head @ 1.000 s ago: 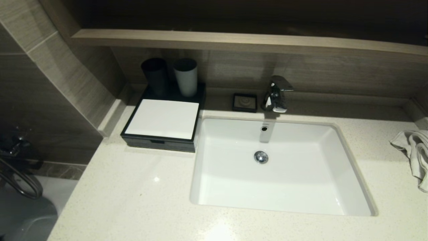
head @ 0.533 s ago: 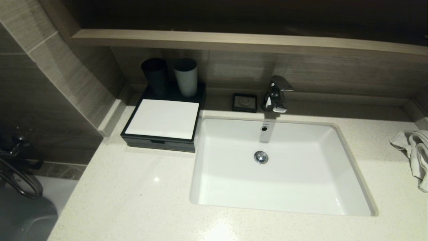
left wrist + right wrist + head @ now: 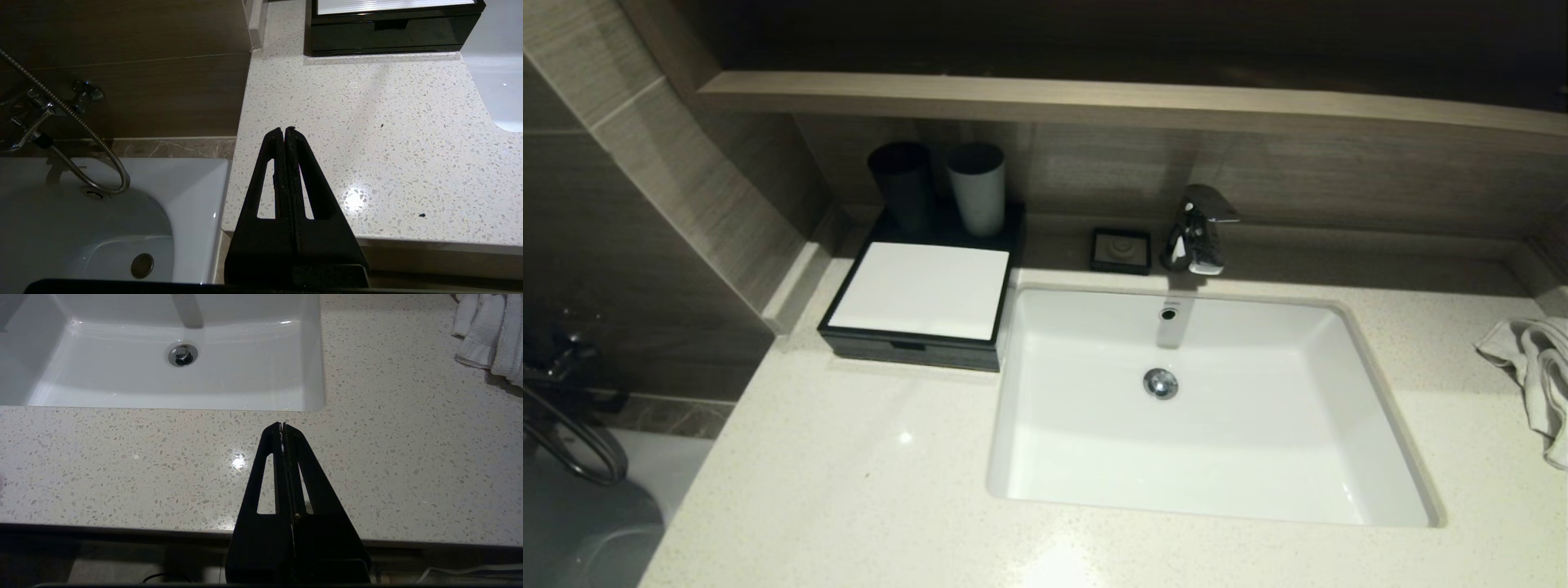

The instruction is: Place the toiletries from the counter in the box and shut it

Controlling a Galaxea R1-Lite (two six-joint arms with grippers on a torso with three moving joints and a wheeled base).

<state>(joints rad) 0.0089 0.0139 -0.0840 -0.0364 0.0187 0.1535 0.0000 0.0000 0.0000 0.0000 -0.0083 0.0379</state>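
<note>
Left gripper (image 3: pixel 284 130) pressed together, empty, at near counter (image 3: pixel 367 134) edge. Right gripper (image 3: pixel 282 425) likewise, in front of sink (image 3: pixel 163 375). Box (image 3: pixel 388 32) beyond left gripper, left of sink, drawer shut. No toiletries on view.

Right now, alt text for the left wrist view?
The left gripper, jaws shut and empty, hovers at the near edge of the speckled counter. The black box sits beyond it, drawer closed; a bathtub lies below beside the counter.

Black cup (image 3: pixel 903 186), grey cup (image 3: pixel 977 188), soap dish (image 3: pixel 1121 249), tap (image 3: pixel 1197 229), towel (image 3: pixel 1535 367).
</note>
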